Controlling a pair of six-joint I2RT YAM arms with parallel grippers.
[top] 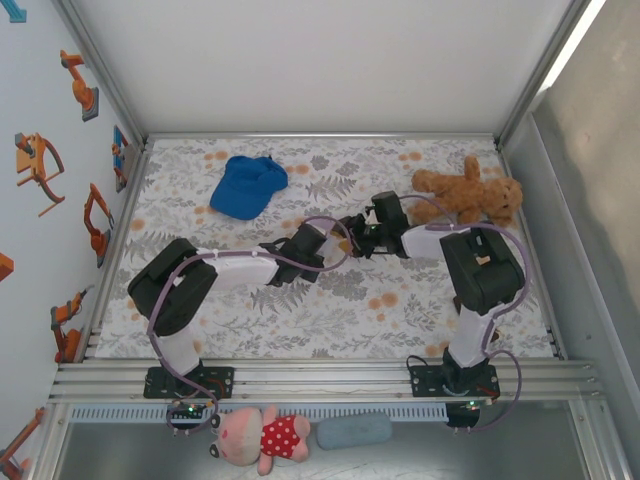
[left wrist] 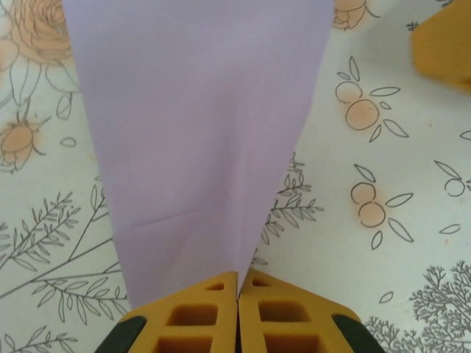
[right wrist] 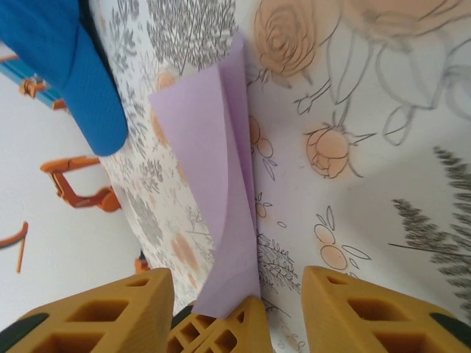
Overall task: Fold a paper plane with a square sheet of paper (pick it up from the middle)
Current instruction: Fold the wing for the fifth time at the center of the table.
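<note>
- Left gripper (left wrist: pixel 239 283) has its two yellow fingers pressed tight together, pinching the narrow end of the folded lavender paper (left wrist: pixel 199 125).
- From that pinch the paper widens away from the gripper, with a faint crease across it close to the fingers.
- Right gripper (right wrist: pixel 234 273) stands wide open, one finger on each side of the left gripper's tips and the paper, holding nothing.
- In the right wrist view the paper (right wrist: pixel 213 169) shows overlapping folded layers running up to a point.
- Seen from above, both grippers meet near the middle of the counter (top: pixel 330 320), where they hide the paper.
- Blue cap (top: pixel 248 185) lies toward the counter's far left corner, and a teddy bear (top: pixel 470 195) near the far right corner, both apart from the grippers.
</note>
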